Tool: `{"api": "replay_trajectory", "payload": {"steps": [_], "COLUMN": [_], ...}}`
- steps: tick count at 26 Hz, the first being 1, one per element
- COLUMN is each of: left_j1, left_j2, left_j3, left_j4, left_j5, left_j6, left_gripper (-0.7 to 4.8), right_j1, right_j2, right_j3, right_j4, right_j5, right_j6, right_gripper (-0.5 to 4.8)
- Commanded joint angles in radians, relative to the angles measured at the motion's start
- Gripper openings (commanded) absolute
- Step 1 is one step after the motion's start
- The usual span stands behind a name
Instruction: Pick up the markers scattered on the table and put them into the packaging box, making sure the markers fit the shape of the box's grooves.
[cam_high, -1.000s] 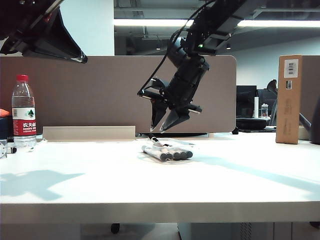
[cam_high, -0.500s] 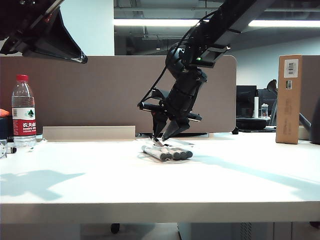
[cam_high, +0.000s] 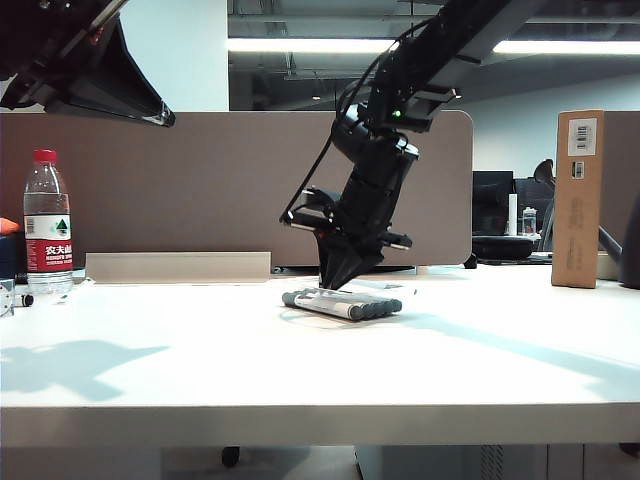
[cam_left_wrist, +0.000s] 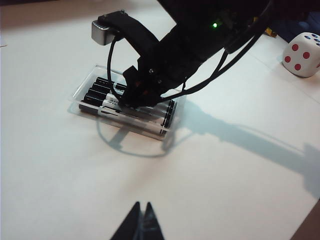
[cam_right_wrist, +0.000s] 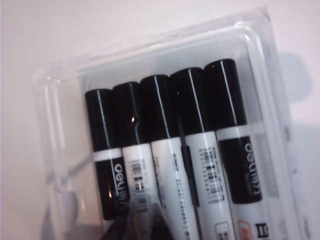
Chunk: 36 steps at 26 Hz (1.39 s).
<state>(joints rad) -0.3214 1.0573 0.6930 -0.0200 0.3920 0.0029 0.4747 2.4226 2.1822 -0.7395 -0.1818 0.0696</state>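
From across the table, the right gripper was down on the markers, its tips drawn to a narrow point that met the row from above; I took that for pressing a marker into its groove rather than lifting one, since nothing hung from it. The markers lay side by side in the packaging box near the middle of the table, level and close-packed. A water bottle stood far off at the left edge and a tall cardboard box well off to the right; neither was in the way. The left arm hung high at the upper left, clear of the work.

From the left wrist camera, the left gripper showed only its two tips, nearly touching, so its jaws were closed on nothing; it hovered well apart from the packaging box, presumably parked to leave room. The right arm reached over the markers and hid their middle. A white die sat far off.

From the right wrist camera, five black-capped markers lay abreast in the clear packaging box, caps in line against one end wall; the fit looked snug, which I judged to be the point of the grooves. The dark fingertips at the frame's edge rested on the barrels; how far apart they stood I could not tell here.
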Motion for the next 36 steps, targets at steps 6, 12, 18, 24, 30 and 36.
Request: {"api": "replay_trajectory", "payload": {"steps": [6,12,18,24,30,36], "left_j1": [-0.001,-0.001,-0.001,-0.001,0.000,-0.001], "left_j2": [-0.002,-0.003,-0.013,-0.094,-0.249,-0.492], "left_j3": [0.003,0.003,0.003,0.003,0.002,-0.042], "left_j4": [-0.027,-0.029,-0.028,-0.058,-0.089,-0.167], "left_j5": [0.001,0.012,0.007,-0.067,-0.119,-0.111], "left_j6": [-0.004,-0.022,-0.042,-0.043,-0.040,-0.034], "left_gripper": [-0.04,-0.04,-0.04,-0.04,-0.04,-0.04], "right_j1": [0.002,0.003,0.005,0.005,0.039,0.108], "right_j2": [-0.018,-0.046,-0.141,-0.246,-0.366,-0.545], "right_j3": [0.158,0.180,0.178,0.178,0.176,0.130], "right_j4": [-0.058,-0.209,-0.267,-0.293,-0.338,-0.379], "right_j5": [-0.003,-0.002,0.000,-0.003,-0.033,-0.019], "right_j6": [0.009,-0.014,-0.018,-0.027,-0.052,-0.051], "right_gripper": [0.53,-0.06,-0.06,-0.06,-0.06,-0.06]}}
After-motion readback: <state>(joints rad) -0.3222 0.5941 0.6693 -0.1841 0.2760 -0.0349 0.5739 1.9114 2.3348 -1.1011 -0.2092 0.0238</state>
